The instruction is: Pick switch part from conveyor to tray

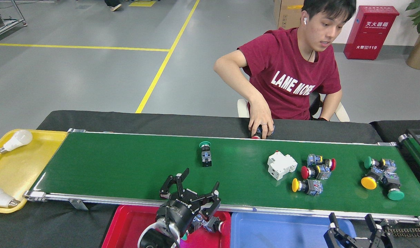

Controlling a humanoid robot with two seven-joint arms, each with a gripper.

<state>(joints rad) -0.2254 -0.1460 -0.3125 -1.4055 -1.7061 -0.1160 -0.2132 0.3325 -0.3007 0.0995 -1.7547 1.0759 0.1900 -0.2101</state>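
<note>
The left gripper (196, 187) hovers with fingers spread over the near rail of the conveyor (127, 165), above the red tray (127, 227). A green-capped switch part (205, 154) lies alone mid-belt. Farther right sit a white breaker (281, 165) and clustered red, yellow and green push buttons. The right gripper (354, 227) stands open beside the blue tray (275, 230). A seated person's hand (261, 120) rests at the far rail.

"LAME MORE" on shirt (292, 69)
</note>
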